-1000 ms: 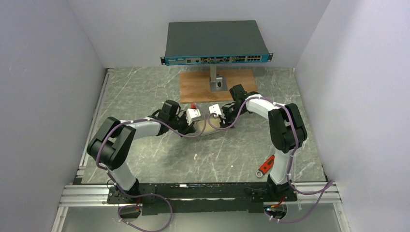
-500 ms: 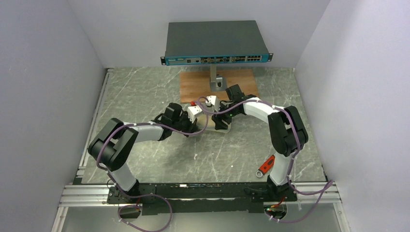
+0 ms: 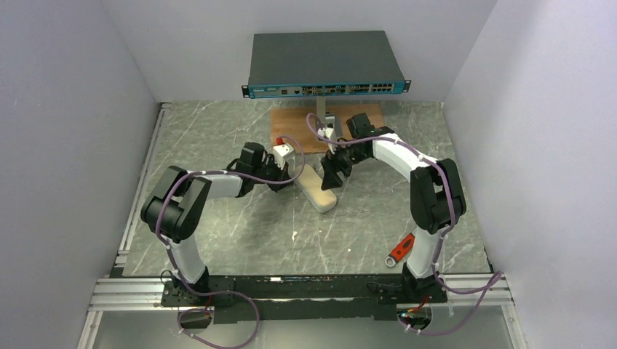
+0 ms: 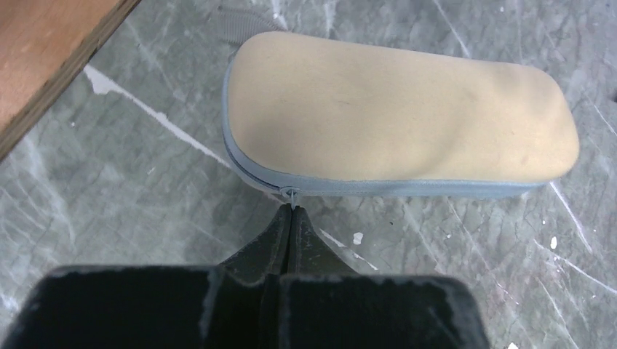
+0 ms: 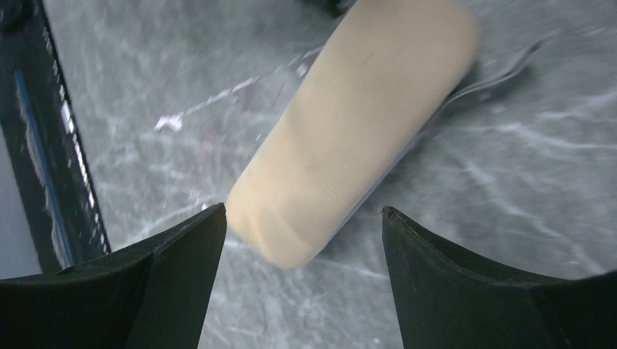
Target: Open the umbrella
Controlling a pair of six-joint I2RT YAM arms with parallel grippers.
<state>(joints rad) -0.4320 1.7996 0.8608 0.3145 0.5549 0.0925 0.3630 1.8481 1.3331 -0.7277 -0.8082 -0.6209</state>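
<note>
Looking for umbrella: hidden from view. Only smooth cream oblong case [image 4: 393,116] shows, rounded ends, grey zip closed along its side, lying flat on grey veined stone worktop [image 4: 109,182]. Left tool [image 4: 291,214], black fingers pressed together, pinches small zip pull [image 4: 291,194]. Right tool [image 5: 302,211] spread wide above case end. Wooden board [image 4: 44,51] nearby.
</note>
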